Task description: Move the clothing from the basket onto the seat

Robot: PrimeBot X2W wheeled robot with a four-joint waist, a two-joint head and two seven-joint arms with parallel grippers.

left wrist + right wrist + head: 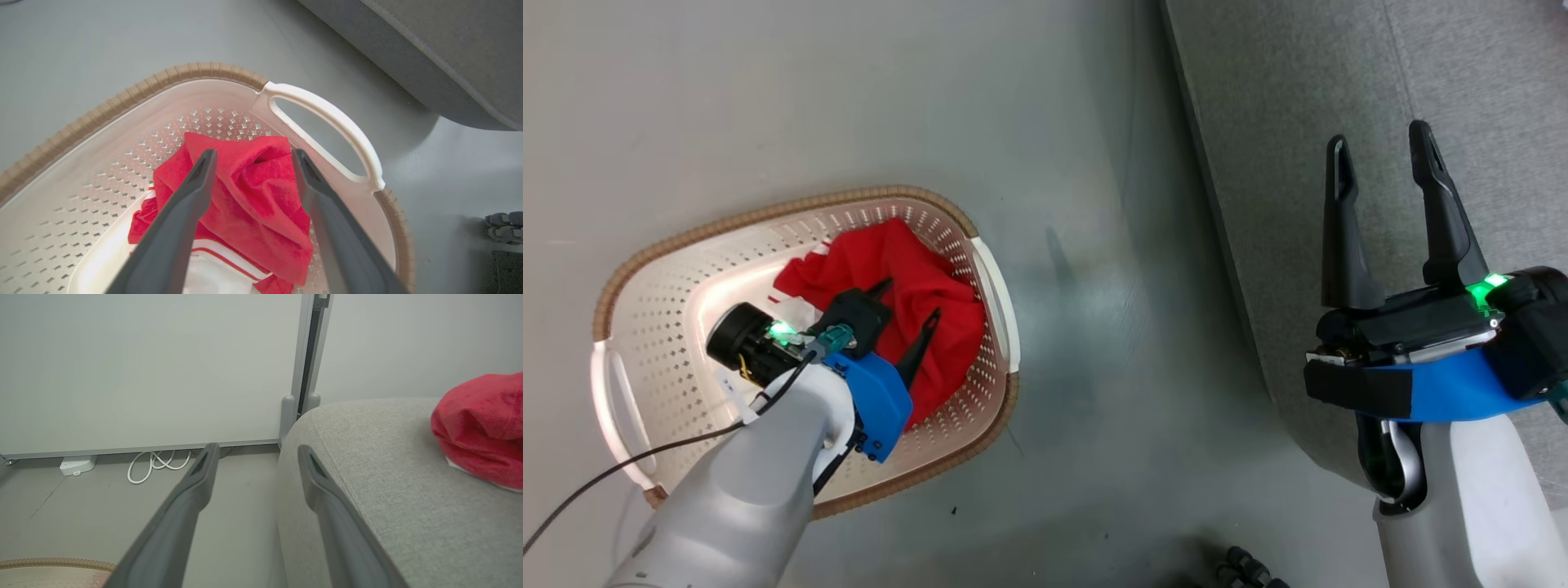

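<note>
1. Clothing [882,253] lies bunched in the right half of the basket [768,214]. Its red folds are heaped against the basket's right wall, and a white-trimmed part [212,273] lies lower, toward the basket's middle.
2. Left claw [911,297] is down inside the basket. Its fingers are spread wide on either side of the top red fold and pinch nothing yet.
3. To take the fold well, the tips should probably sink deeper so they straddle a thick ridge rather than a thin edge. They should also keep off the basket's perforated wall and its white handle [327,118]. A full squeeze before lifting, then a straight rise, should let the trailing fabric clear the basket's rim.
4. Floor [1094,327] to the right of the basket is the gap to carry across.
5. Seat [1339,82] stands beyond that strip, right of the basket. Another red garment [482,428] already rests on it.
6. Right claw [1378,135] hangs over the seat's near edge, right of the basket, fingers spread and empty.
</note>
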